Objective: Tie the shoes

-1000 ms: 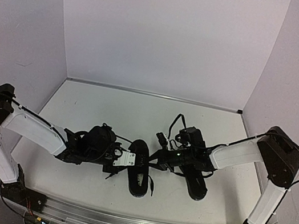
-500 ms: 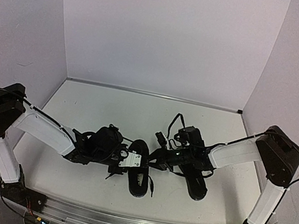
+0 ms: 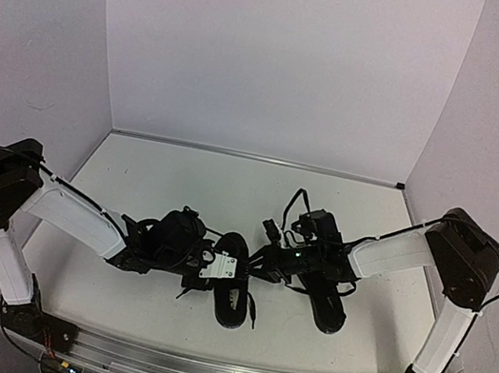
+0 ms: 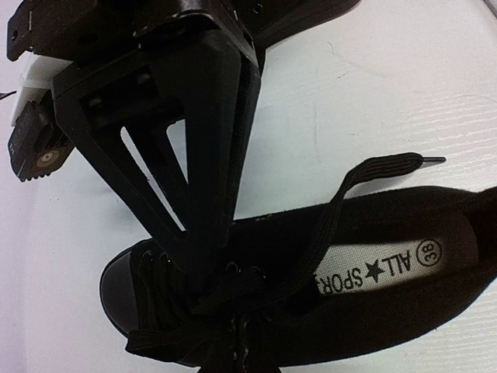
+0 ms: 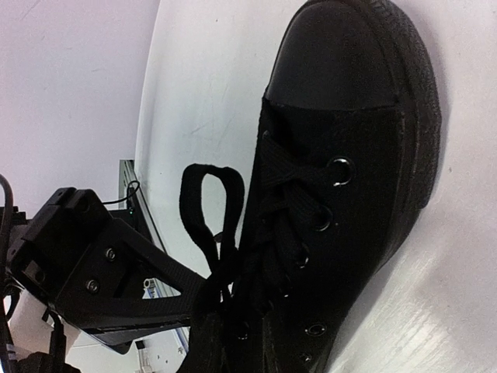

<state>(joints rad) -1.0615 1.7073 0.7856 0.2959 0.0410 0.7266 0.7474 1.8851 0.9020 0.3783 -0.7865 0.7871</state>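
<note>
The left gripper (image 4: 208, 268) has its jaws drawn together to one point, pinching the crossed laces (image 4: 233, 307) over the tongue of the labelled shoe (image 4: 404, 326). From that pinch a flat lace end (image 4: 388, 165) runs up over the shoe's rim and lies out on the white table (image 4: 373, 85). Inside the shoe the white insole label (image 4: 380, 268) shows, printed with a star and the number 38.

The right gripper (image 5: 203, 299) shows only as one dark mass, its tip at the base of a lace loop (image 5: 213, 170) that stands up beside the lacing of the labelled shoe. Whether these jaws are closed on the lace I cannot tell, since no gap or second finger is clear. Metal eyelets (image 5: 339, 172) line the lacing of this shoe below its rounded toe cap (image 5: 349, 54).

Seen from above, both shoes lie on the table, side by side but apart, in the near middle. The labelled shoe is on the left and the other on the right. Each arm reaches inward from its own side, with its wrist low over the shoe nearer to it
</note>
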